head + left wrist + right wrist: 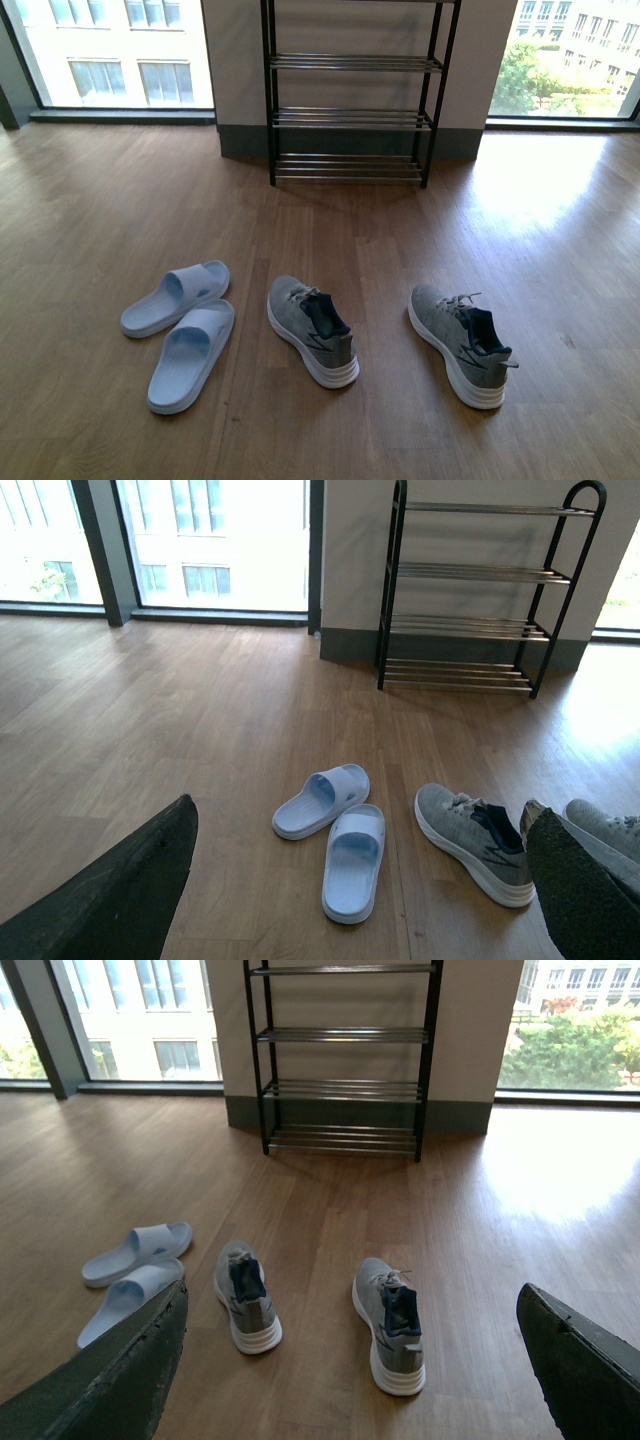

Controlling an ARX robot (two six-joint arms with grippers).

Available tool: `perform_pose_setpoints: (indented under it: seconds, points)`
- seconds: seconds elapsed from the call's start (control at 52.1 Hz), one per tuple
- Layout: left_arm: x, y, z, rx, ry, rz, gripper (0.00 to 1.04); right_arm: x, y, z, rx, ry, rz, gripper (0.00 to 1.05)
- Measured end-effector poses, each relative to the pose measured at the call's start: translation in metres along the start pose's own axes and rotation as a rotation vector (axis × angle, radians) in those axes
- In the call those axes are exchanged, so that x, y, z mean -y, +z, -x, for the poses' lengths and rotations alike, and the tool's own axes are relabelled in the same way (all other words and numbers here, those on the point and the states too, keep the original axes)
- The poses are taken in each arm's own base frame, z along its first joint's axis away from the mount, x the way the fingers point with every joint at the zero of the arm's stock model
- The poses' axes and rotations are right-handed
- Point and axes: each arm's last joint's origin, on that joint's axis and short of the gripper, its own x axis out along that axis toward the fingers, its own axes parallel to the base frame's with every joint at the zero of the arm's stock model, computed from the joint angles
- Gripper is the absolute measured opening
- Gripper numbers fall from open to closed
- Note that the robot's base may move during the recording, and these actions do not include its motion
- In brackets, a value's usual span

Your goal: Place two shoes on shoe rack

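Two grey knit sneakers with white soles stand apart on the wooden floor, heels toward me: the left shoe (pixel 312 330) (pixel 472 842) (pixel 245 1296) and the right shoe (pixel 461 342) (pixel 390 1324), only the front of which shows in the left wrist view (pixel 604 825). The shoe rack (pixel 352 92) (pixel 470 590) (pixel 345 1058), black-framed with chrome bars, stands empty against the far wall. My left gripper (pixel 365 890) is open, high above the floor, with nothing between its fingers. My right gripper (pixel 355 1365) is open too, held back from the shoes. Neither arm shows in the front view.
A pair of pale blue slides (pixel 182 318) (pixel 335 835) (pixel 130 1270) lies left of the sneakers. Large windows (pixel 110 50) flank the rack's wall section. Bare wooden floor (pixel 350 230) stretches between the shoes and the rack.
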Motion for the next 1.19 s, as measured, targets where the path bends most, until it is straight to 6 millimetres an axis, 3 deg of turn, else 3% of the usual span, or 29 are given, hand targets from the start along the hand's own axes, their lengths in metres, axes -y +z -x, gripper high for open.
perform_pose_setpoints:
  seconds: [1.191]
  points:
    - [0.0000,0.0000,0.0000,0.000,0.000,0.000,0.95,0.0000,0.0000,0.0000,0.000,0.000,0.000,0.95]
